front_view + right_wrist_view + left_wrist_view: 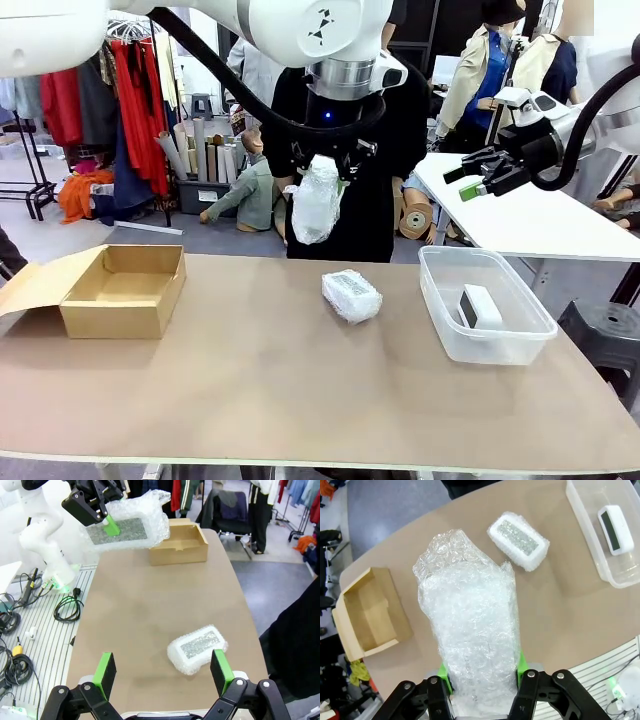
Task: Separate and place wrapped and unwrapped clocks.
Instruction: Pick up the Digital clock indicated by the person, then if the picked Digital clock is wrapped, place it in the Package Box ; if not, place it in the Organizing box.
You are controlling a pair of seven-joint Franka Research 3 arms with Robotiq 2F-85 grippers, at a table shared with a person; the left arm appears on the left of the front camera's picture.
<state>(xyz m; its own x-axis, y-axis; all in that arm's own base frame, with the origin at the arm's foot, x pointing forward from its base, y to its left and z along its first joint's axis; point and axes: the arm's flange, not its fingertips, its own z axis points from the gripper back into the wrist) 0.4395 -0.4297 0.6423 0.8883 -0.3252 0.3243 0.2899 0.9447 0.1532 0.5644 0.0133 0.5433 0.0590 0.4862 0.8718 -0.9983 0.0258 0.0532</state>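
At upper centre, the left gripper (325,160) pinches a long, crinkly clear-film bundle (316,202) by one end; the slick film may slip free. At upper right, the right gripper (476,180) stands open.

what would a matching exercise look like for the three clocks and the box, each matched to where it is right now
Things
1. long wrapped bundle
2. squat wrapped bundle
3. bare white clock
4. cardboard box

Places or states
A. inside the clear plastic tub
B. lying on the bare table, about halfway across
C. open and empty, near the table's left end
D. up in the air, clamped in the jaws of the left gripper

Pairs: 1-D, 2-B, 3-A, 4-C
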